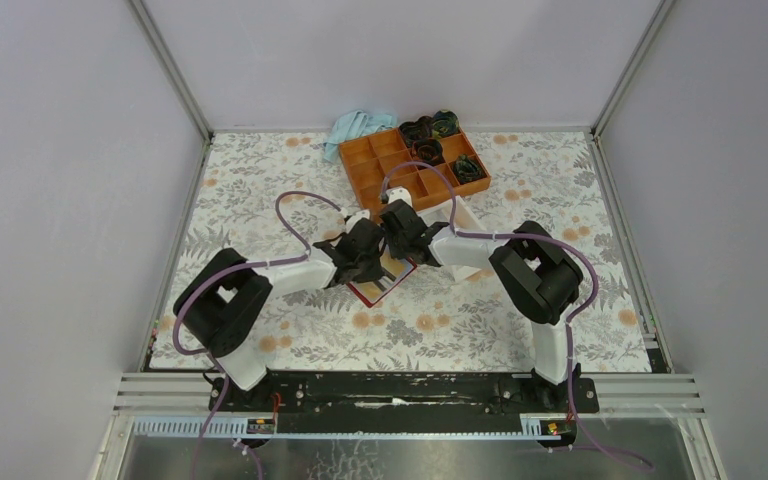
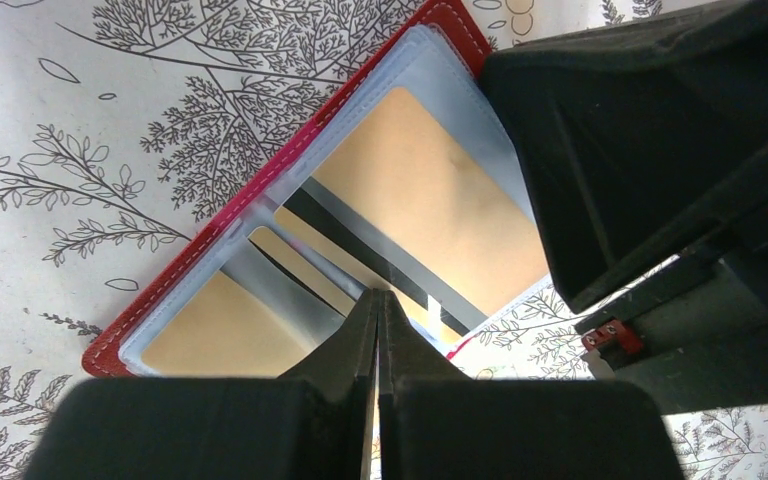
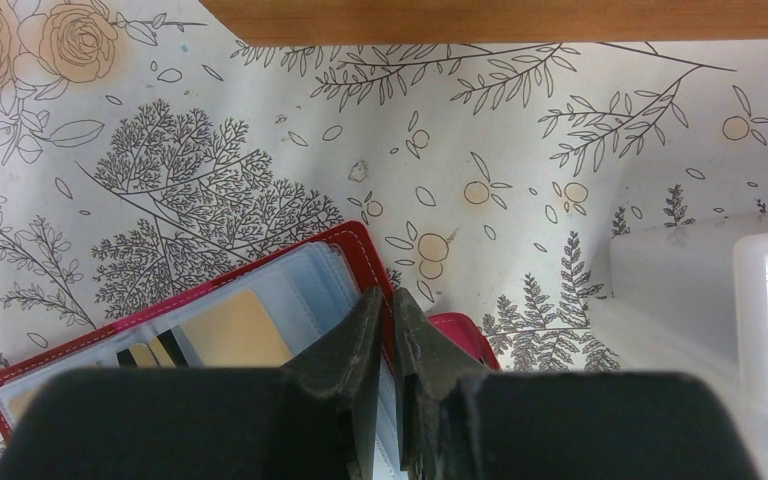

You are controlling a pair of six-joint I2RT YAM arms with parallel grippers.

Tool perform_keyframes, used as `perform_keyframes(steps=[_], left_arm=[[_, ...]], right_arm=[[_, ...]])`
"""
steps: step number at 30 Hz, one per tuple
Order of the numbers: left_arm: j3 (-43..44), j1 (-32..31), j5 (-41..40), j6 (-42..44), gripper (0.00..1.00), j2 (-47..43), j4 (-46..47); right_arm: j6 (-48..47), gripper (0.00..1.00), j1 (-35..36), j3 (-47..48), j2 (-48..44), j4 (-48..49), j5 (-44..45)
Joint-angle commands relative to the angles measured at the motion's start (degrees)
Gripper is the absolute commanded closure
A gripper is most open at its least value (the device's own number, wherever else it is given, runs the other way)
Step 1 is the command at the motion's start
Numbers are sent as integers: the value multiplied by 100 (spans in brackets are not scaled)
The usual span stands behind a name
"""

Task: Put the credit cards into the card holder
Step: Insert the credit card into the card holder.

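The card holder is a dark-red wallet lying open on the floral cloth between both arms, with clear inner sleeves. In the left wrist view its red edge frames tan-gold credit cards in the sleeves. One card with a black stripe lies slanted at the sleeve mouth. My left gripper is shut, with its tips against that striped card. My right gripper is shut on the card holder's upper corner, pinching the red cover and the sleeves. Another tan card shows there. In the top view the left gripper and the right gripper meet over the holder.
An orange compartment tray with dark items stands behind the grippers; its edge shows in the right wrist view. A light blue cloth lies at the back. A whitish clear box sits just right of the holder.
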Motion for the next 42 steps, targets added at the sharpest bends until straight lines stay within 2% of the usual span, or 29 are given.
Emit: perform_keyframes(steps=[1, 10, 18, 42], left_arm=[[138, -70, -192, 57, 100, 8, 240], [200, -91, -331, 74, 100, -227, 21], [-120, -124, -472, 24, 100, -626, -95], [-113, -136, -498, 152, 100, -104, -183]], right_arm=[[153, 85, -19, -186, 216, -55, -367], [162, 85, -19, -202, 232, -37, -356], [157, 84, -20, -183, 255, -59, -346], [104, 85, -19, -66, 282, -132, -372]])
